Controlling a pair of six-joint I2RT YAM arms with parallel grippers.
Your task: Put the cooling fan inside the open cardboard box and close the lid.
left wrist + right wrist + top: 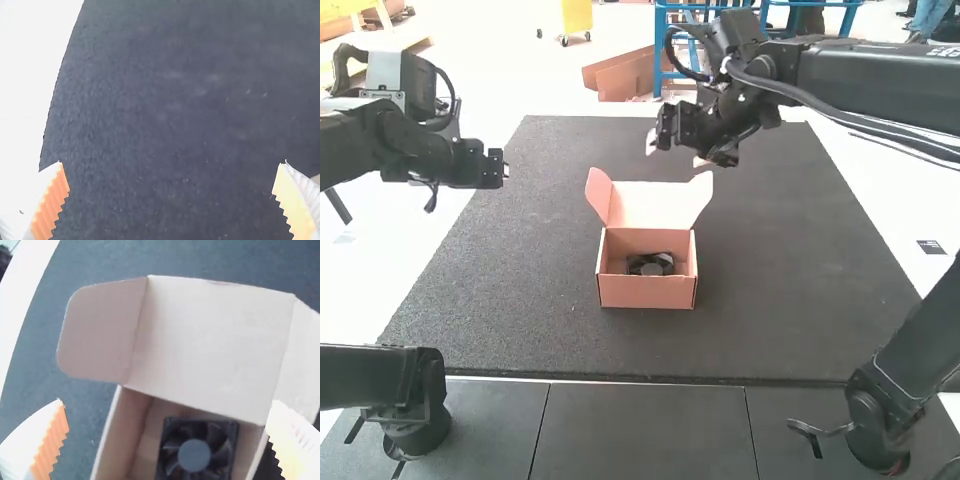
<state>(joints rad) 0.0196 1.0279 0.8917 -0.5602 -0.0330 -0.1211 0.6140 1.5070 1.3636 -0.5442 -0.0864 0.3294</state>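
Right end effector (665, 128), fingers spread and empty, is held just beyond the upright lid (658, 205) of the open brown cardboard box (647, 290), at its 12 o'clock. The black square cooling fan (650, 264) is seated inside. Left end effector (498, 165), likewise released, is stationed farther off at 10 o'clock.

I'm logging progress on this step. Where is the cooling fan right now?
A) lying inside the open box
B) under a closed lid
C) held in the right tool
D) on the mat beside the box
A: the cooling fan lies on the floor of the cardboard box, whose lid stands open.
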